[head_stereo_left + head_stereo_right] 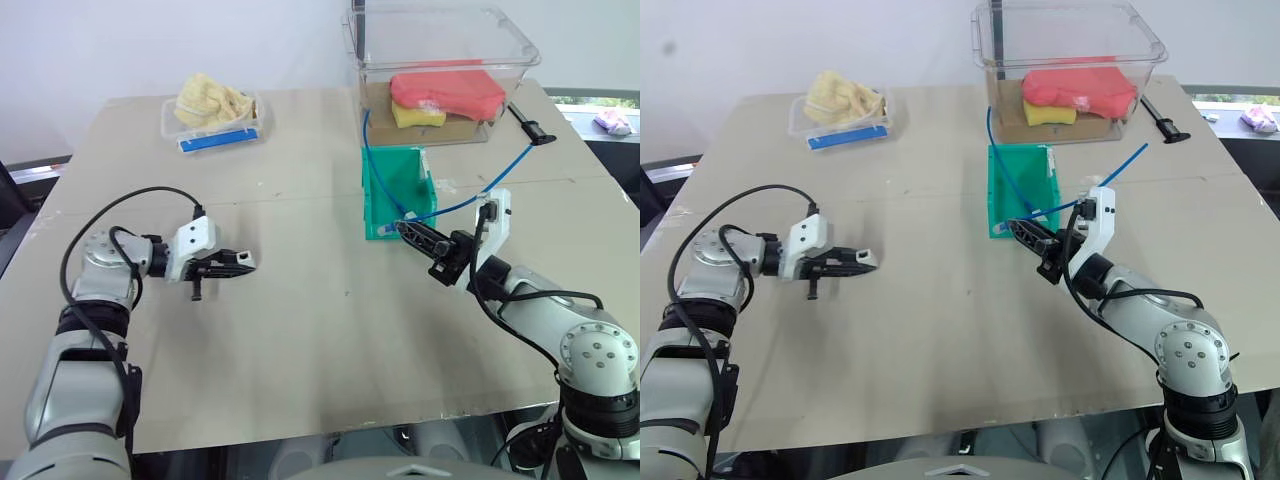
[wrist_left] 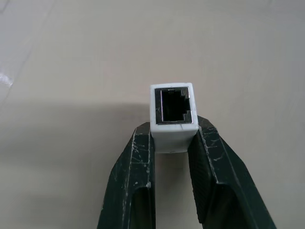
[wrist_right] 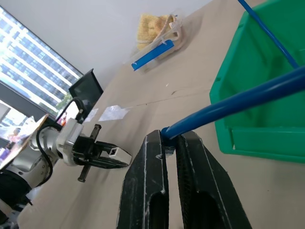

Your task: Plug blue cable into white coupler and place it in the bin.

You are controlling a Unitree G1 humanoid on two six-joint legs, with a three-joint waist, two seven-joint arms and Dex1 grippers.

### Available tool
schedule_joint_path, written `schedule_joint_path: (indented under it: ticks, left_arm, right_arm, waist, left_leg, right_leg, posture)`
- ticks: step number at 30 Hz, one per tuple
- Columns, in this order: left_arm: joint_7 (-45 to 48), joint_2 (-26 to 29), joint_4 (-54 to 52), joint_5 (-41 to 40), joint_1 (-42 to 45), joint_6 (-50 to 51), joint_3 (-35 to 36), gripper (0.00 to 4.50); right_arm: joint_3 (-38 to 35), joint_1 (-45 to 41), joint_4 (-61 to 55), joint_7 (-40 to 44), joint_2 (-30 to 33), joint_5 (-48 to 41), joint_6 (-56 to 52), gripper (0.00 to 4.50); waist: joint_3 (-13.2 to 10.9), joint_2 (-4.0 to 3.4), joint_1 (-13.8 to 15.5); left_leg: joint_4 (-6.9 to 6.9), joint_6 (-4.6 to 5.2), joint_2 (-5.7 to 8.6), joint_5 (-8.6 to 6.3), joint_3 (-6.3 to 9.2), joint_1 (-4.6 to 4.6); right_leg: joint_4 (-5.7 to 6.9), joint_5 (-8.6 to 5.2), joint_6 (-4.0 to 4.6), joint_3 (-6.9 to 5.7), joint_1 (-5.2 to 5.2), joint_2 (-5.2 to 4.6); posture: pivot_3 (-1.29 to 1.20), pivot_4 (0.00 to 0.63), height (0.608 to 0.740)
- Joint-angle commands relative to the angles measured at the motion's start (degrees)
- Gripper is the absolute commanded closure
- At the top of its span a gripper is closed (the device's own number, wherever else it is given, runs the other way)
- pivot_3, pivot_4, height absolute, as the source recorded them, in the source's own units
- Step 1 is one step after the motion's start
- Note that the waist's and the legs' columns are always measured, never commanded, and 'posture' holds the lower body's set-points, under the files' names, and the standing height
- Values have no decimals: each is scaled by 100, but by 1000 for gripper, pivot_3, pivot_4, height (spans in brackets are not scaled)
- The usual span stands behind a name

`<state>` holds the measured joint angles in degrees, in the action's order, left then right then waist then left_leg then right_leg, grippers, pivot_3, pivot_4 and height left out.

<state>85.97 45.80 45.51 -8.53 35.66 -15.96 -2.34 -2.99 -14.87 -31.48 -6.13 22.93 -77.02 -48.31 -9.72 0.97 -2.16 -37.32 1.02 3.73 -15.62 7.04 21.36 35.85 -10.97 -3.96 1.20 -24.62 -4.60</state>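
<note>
From the head camera I have the left gripper (image 1: 243, 262) low over the table (image 1: 300, 340), well to the left of the green bin (image 1: 385, 195), and the right gripper (image 1: 412, 232) just in front of the bin's low front. The blue cable (image 1: 375, 165) runs from the right gripper's tips back over that gripper's wrist to the right. The two grippers are well apart, tips roughly facing each other.

In the left wrist view my fingers (image 2: 138, 157) are closed tight on the white coupler (image 2: 172, 117), pinching its lower sides, socket hole facing the camera and unobstructed.

In the right wrist view the fingers (image 3: 155, 162) are shut on the cable close to its end; the plug itself I can't make out. The other gripper with the coupler sits across the table.

I judge both parts are picked up and mating comes next: bring the hands together, line plug with socket, and push straight in.
</note>
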Motion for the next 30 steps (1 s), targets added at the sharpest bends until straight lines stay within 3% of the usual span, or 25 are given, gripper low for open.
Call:
schedule_joint_path:
  ticks: [1,6,13,23,30]
  left_arm:
    - [-190,-206,-1523,-407,-374,819,30,4105]
    - [-919,-796,-3443,-331,-792,2139,-457,4105]
    - [-1751,-1584,-3926,218,-528,2820,-1246,4105]
    - [-1917,-1769,-3295,841,-239,2131,-1824,4105]
    - [-1816,-1753,-3076,865,-155,1854,-1870,4105]
  right_arm:
    - [57,-239,-318,654,399,694,184,4500]
    - [476,-630,-312,1959,1136,1857,377,4500]
    - [1532,-1435,87,3707,2080,3316,454,4500]
    - [2640,-2337,1135,5232,1741,4735,868,4500]
    - [2858,-2484,1715,5798,1466,5401,1186,4500]
  waist:
    - [-1,-1,-5]
    - [-1,-2,-4]
    - [0,1,-2]
    - [1,3,47]
    - [1,3,107]
  left_leg:
    - [-2,0,0,0,-1,3]
    - [-11,0,2,0,1,16]
    - [-22,0,4,1,-11,27]
    - [-26,-25,7,15,-12,31]
    - [-27,-28,9,16,-8,31]
  right_leg:
    - [-1,0,0,1,-1,0]
    - [-1,1,-2,-2,-9,0]
    - [-1,1,-1,-12,-11,5]
    - [-4,3,0,-12,-13,-4]
    - [-3,4,-1,-12,-14,-6]
  posture:
    - [0,150,740]
    - [0,150,740]
    - [0,150,740]
    - [0,150,740]
    - [0,150,740]
